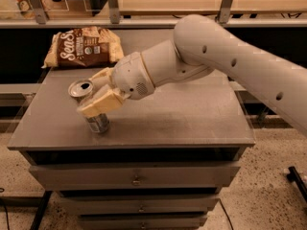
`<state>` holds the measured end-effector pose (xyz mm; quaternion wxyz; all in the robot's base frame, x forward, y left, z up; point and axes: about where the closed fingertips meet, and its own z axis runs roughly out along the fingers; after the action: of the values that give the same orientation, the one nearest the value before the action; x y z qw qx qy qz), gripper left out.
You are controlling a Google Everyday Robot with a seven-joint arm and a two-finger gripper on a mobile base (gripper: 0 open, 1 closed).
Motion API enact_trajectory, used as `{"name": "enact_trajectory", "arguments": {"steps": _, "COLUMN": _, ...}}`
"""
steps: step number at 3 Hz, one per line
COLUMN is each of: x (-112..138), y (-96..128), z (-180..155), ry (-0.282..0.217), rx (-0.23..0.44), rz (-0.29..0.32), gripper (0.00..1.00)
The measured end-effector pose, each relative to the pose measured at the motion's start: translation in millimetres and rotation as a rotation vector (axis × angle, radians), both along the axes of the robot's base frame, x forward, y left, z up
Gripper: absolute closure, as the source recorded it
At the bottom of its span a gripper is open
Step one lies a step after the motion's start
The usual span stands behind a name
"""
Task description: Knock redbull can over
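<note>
The redbull can [98, 122] stands at the tabletop's [192, 123] 8 o'clock corner, top leaning toward 10 o'clock. The pincer [89, 95] presses its upper body from 3 o'clock. It is clamped. Risk: once toppled, the can may roll off the near left edge. The chip bag [84, 51] lies at 11 o'clock.

A cabinet top [192, 119] sits above a stack of drawers [136, 178]. At its back left corner lies a snack bag [84, 47]. Near the front left edge, the redbull can [99, 123] stands with its base on the top, leaning left. The gripper [91, 94] clasps it, one finger in front and one behind. The arm [230, 56] reaches in from the right, above the surface.
</note>
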<state>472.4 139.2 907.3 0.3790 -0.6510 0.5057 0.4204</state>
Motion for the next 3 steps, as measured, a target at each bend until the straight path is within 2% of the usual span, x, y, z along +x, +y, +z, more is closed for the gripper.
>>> {"name": "enact_trajectory", "arguments": {"steps": 1, "x": 3.4, "y": -39.5, "z": 37.4, "ry": -0.112, "rx": -0.18, "rz": -0.096, "gripper": 1.0}}
{"name": "enact_trajectory", "arguments": {"steps": 2, "x": 27.2, "y": -78.4, "z": 75.8, "ry": -0.191, "rx": -0.373, "rz": -0.19, "gripper": 1.0}}
{"name": "enact_trajectory", "arguments": {"steps": 3, "x": 63.6, "y": -100.0, "z": 67.2, "ry": -0.186, "rx": -0.58, "rz": -0.206, "gripper": 1.0}}
